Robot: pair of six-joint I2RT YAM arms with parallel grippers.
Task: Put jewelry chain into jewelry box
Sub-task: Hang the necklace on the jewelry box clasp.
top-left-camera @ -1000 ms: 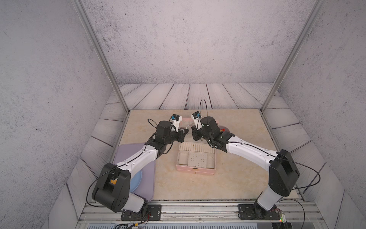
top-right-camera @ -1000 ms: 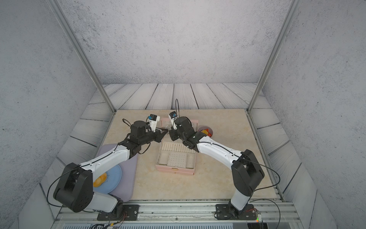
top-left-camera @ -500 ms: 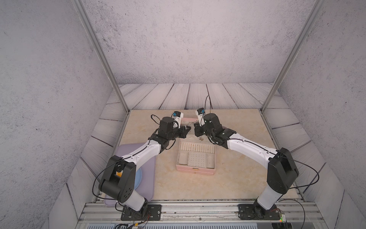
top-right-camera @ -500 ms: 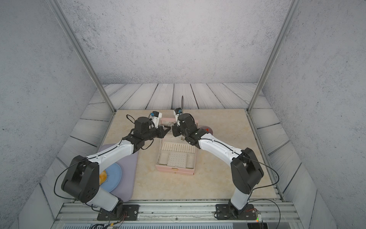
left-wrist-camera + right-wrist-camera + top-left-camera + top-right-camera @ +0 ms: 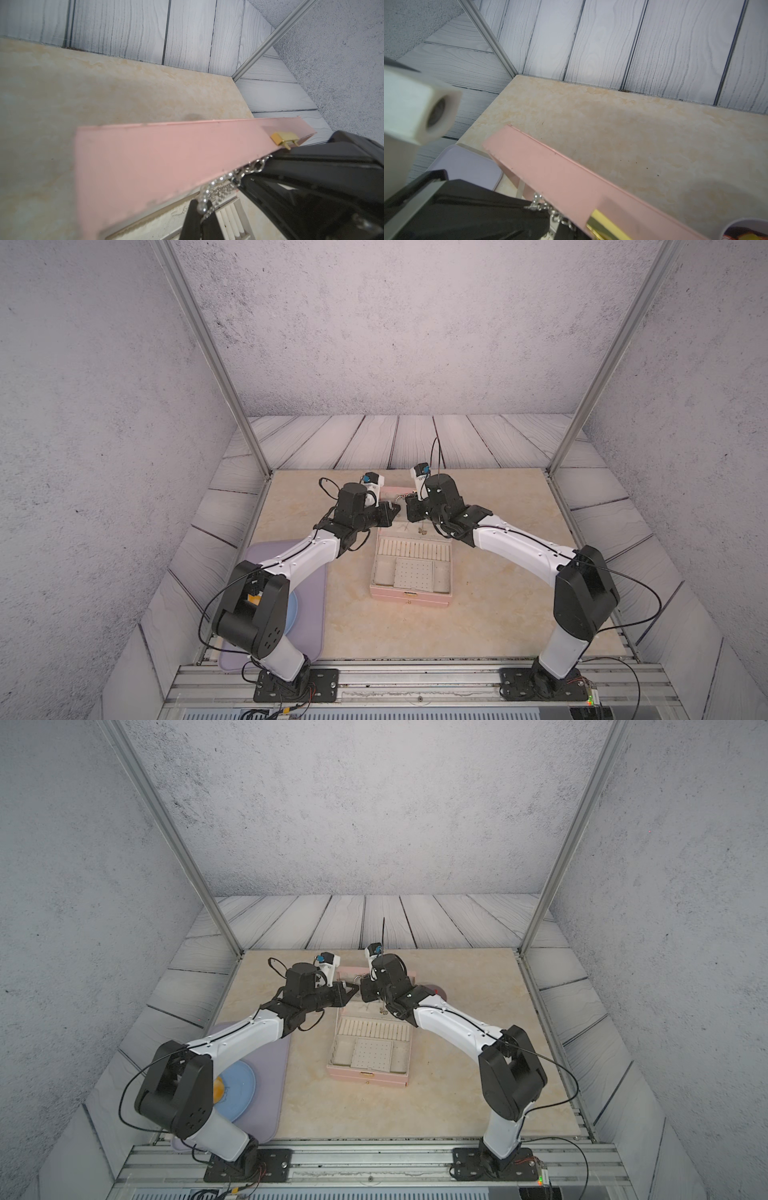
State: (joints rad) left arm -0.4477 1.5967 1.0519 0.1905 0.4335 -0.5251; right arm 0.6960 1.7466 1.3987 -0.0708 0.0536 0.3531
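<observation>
The pale pink jewelry box (image 5: 409,598) (image 5: 365,1080) lies open mid-table, its lid (image 5: 166,149) (image 5: 560,172) standing upright at the far side. The jewelry chain (image 5: 400,498) (image 5: 239,176) (image 5: 550,208) stretches along the lid's top edge, close to the gold clasp (image 5: 284,138). My left gripper (image 5: 394,513) (image 5: 200,204) is shut on one end of it. My right gripper (image 5: 409,509) (image 5: 362,988) faces it from the other side, starting to open on the other end; its own fingertips are mostly out of its wrist view.
A thinner necklace with a pendant (image 5: 423,531) hangs inside the lid. A small grey bowl (image 5: 436,992) (image 5: 747,228) sits behind the right arm. A lilac tray (image 5: 299,572) with a blue plate (image 5: 239,1085) lies under the left arm. Grey plank walls ring the table.
Both grippers have moved only a little, staying at the top edge of the upright lid, carrying the chain between them. In the last half second they barely shifted.
</observation>
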